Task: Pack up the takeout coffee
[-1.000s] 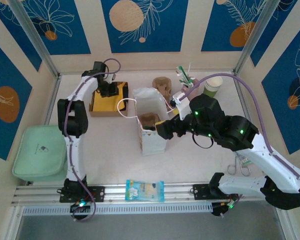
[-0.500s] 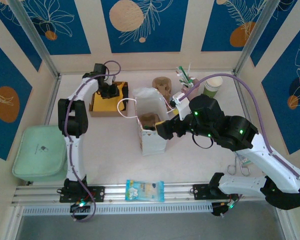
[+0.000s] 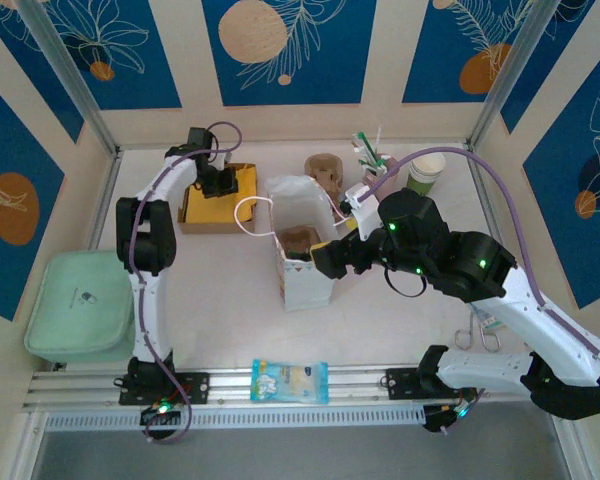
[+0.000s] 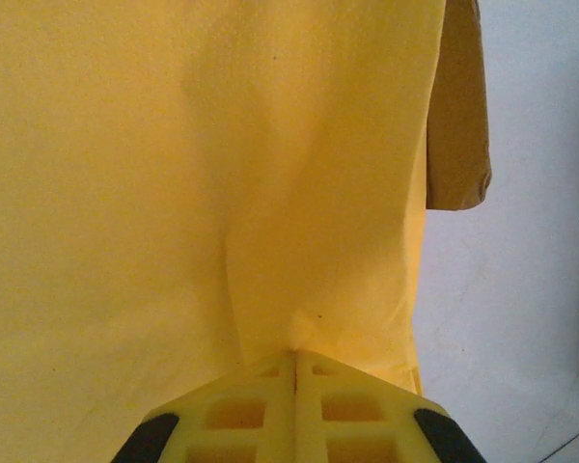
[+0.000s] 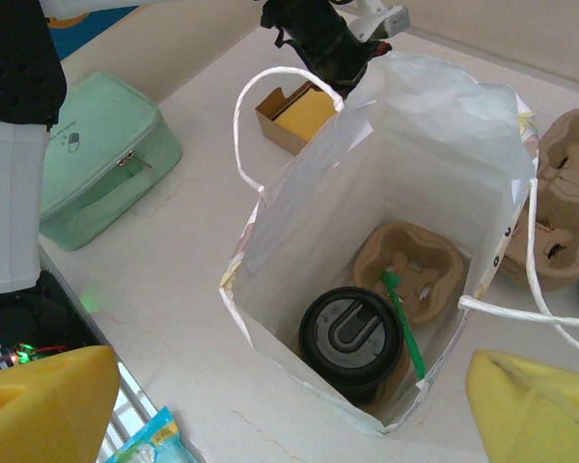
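Left end effector is pinched shut on a fold of the yellow napkin, right by the cardboard box. Best bet here: lift straight and slow, so one sheet peels free without dragging the box along. Right end effector hangs wide open above the white bag, where a black-lidded cup sits. The takeout coffee stands upright inside the bag, already packed.
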Motion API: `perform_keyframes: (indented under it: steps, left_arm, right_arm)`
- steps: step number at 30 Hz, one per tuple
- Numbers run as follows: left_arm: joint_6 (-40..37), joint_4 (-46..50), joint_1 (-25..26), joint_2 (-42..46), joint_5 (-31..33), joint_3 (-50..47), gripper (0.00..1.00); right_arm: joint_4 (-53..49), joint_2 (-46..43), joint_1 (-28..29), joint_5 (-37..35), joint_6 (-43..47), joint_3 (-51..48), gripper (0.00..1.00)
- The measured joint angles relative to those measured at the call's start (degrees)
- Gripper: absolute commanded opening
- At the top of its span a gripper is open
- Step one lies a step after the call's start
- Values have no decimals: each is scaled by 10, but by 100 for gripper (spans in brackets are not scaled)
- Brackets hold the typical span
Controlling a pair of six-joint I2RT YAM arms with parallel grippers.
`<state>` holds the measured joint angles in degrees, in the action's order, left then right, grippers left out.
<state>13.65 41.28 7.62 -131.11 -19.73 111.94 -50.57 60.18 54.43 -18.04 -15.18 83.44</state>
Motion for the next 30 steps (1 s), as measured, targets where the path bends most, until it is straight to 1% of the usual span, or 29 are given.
perform_keyframes:
  steps: [14, 30]
  left_arm:
    - [0, -14, -7, 2, 3, -14, 0]
    - [11, -14, -64, 30, 2, -21, 0]
  right_arm:
    - [0, -2, 0, 0, 0, -5, 93]
    - [0, -2, 0, 0, 0, -7, 92]
